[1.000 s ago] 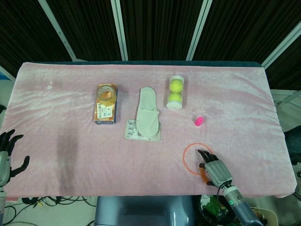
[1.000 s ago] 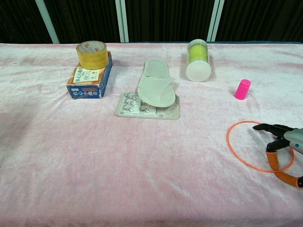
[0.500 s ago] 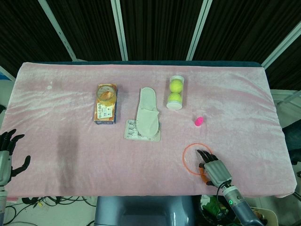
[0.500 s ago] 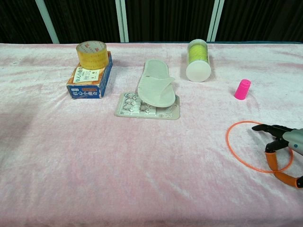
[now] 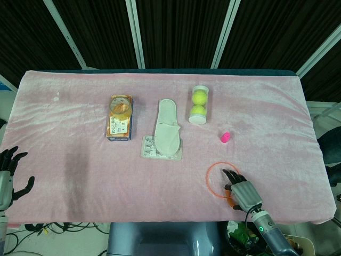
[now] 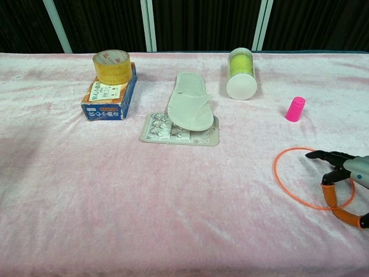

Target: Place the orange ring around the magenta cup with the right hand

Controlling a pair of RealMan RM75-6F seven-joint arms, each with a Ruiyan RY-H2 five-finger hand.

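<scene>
The thin orange ring (image 5: 208, 180) (image 6: 275, 173) lies flat on the pink cloth near the front right. My right hand (image 5: 242, 191) (image 6: 350, 167) lies over the ring's near right part. Its dark fingers (image 6: 323, 154) reach across the hoop and lie close together. An orange-tipped finger comes down just inside the ring's near edge; I see no grip on the ring. The small magenta cup (image 5: 225, 138) (image 6: 295, 109) stands upright beyond the ring, apart from it. My left hand (image 5: 9, 178) hangs off the table's front left corner, fingers apart and empty.
A tape roll (image 6: 112, 66) sits on a blue box (image 6: 106, 97) at the back left. A white slipper (image 6: 190, 107) lies partly on a blister pack (image 6: 173, 134) in the middle. A clear tube of tennis balls (image 6: 241, 72) lies behind the cup.
The orange ring has slid slightly to the left, and my right hand has shifted slightly left with it. The left hand has barely moved.
</scene>
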